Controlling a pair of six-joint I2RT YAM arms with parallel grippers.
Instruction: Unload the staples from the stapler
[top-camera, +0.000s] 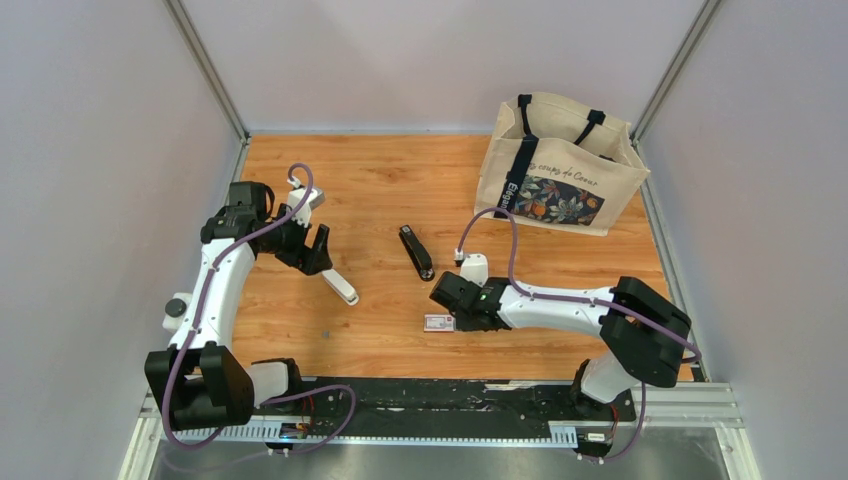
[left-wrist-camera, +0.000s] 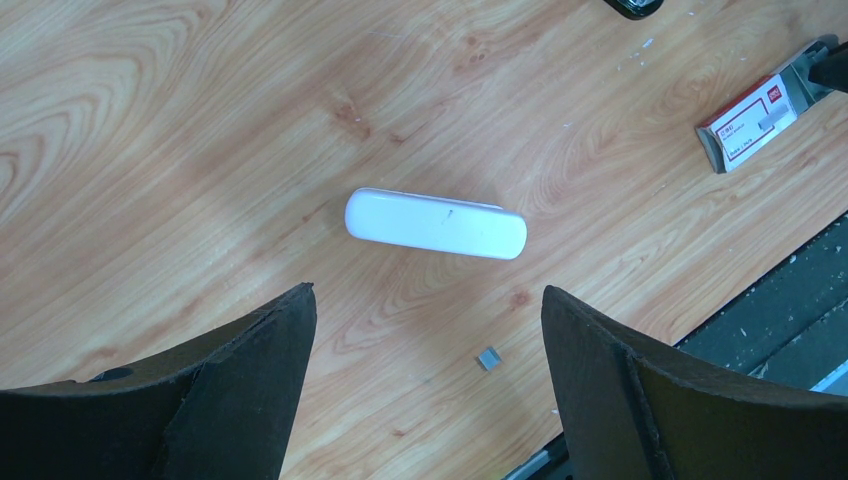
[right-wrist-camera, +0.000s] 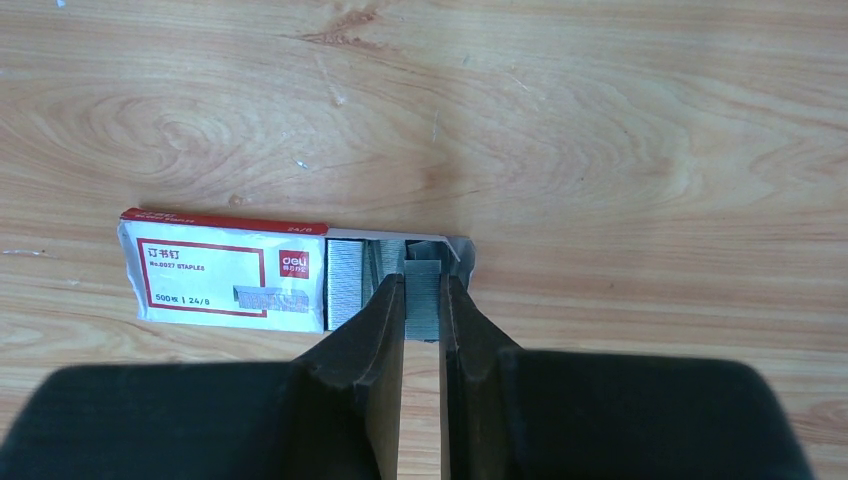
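Plainly, the staples (right-wrist-camera: 423, 318), a grey strip, sit pinched between the closed-in fingers of the right gripper (right-wrist-camera: 423, 282). They are at the open end of a red-and-white staple box (right-wrist-camera: 225, 278), centre of the table (top-camera: 380, 180), toward its near edge. A black stapler (top-camera: 416, 251) lies just far of the box. Further left, the left gripper (left-wrist-camera: 428, 300) hangs with jaws wide apart over a white oblong piece (left-wrist-camera: 436, 223). A tote bag (top-camera: 560, 165) stands far right.

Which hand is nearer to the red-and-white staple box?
Right. The right hand sits at the open end of the staple box, shut on a strip of staples. The left hand hangs open above the white bar, well off to the box's left.
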